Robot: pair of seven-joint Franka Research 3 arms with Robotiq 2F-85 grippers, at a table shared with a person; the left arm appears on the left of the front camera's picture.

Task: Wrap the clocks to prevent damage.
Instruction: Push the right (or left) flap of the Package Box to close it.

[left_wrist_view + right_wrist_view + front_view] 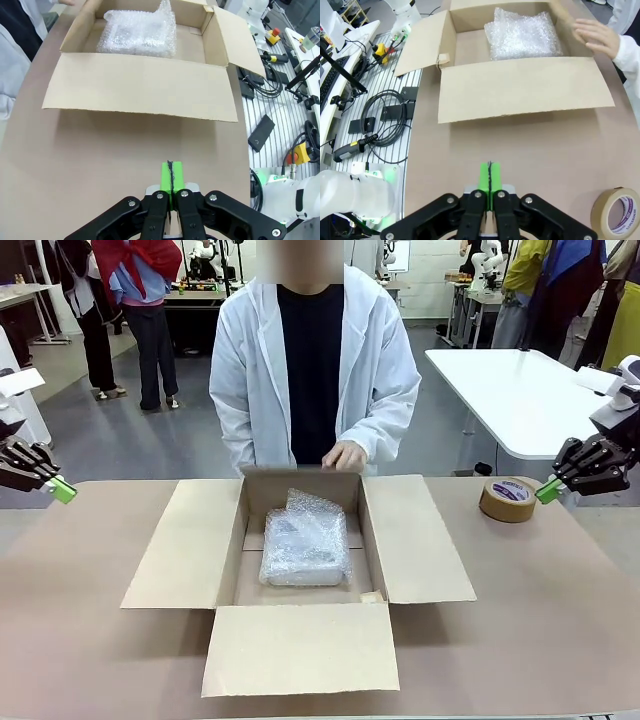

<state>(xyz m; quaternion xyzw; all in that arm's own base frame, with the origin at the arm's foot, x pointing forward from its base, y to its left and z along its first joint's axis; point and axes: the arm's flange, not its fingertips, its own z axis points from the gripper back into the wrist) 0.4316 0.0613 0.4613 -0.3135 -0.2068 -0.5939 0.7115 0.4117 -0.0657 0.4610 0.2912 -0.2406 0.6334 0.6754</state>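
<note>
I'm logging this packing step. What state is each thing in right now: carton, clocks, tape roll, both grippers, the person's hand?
carton: open, side and near flaps folded out.
clocks: bundled in bubble wrap, lying inside the carton.
tape roll: flat on the table, right of the carton.
left gripper: shut, empty.
right gripper: shut, empty, near the tape roll.
person's hand: at the carton's far edge.

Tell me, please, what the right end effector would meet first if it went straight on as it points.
The right end effector would probably meet the table just short of the carton's flap, or that flap's edge; depth is unclear.
</note>
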